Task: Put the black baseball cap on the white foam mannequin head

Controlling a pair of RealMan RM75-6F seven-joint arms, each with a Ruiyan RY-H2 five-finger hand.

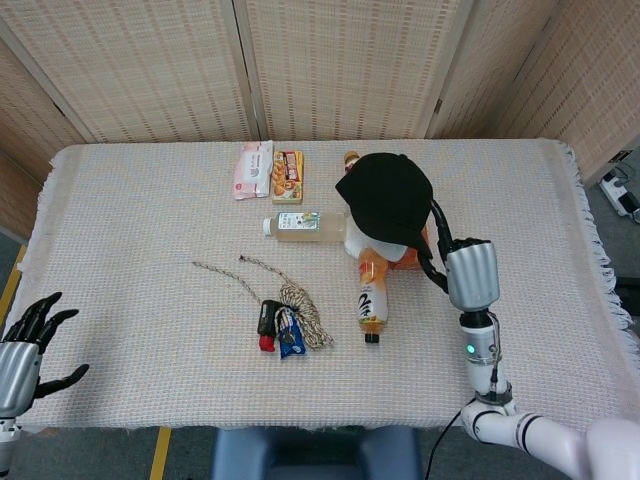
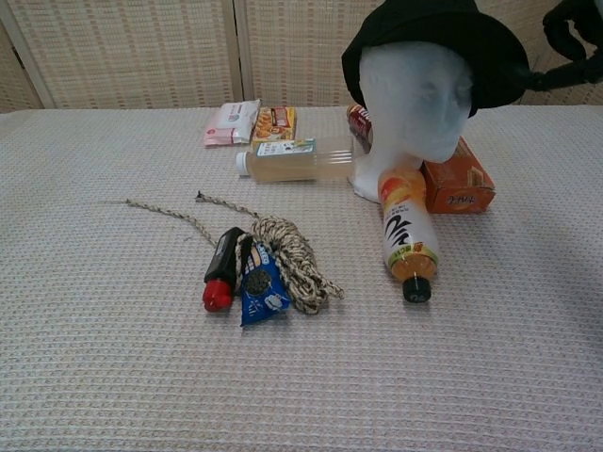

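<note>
The black baseball cap [image 1: 385,198] sits on the white foam mannequin head [image 2: 415,99] at the table's middle right, pulled low over the crown with its right edge flared out. My right hand [image 1: 468,272] is just right of the head. Its dark fingers [image 2: 572,28] are curled, and one reaches the flared edge of the cap [image 2: 443,38] and holds it. My left hand [image 1: 28,345] hangs off the table's front left corner, fingers spread, holding nothing. The head's base is hidden behind bottles.
An orange drink bottle [image 1: 371,292] lies in front of the mannequin head, a pale bottle [image 1: 305,226] to its left and an orange box [image 2: 457,185] to its right. A rope coil [image 1: 302,307] with small packets lies mid-table. Snack packs [image 1: 268,170] sit at the back.
</note>
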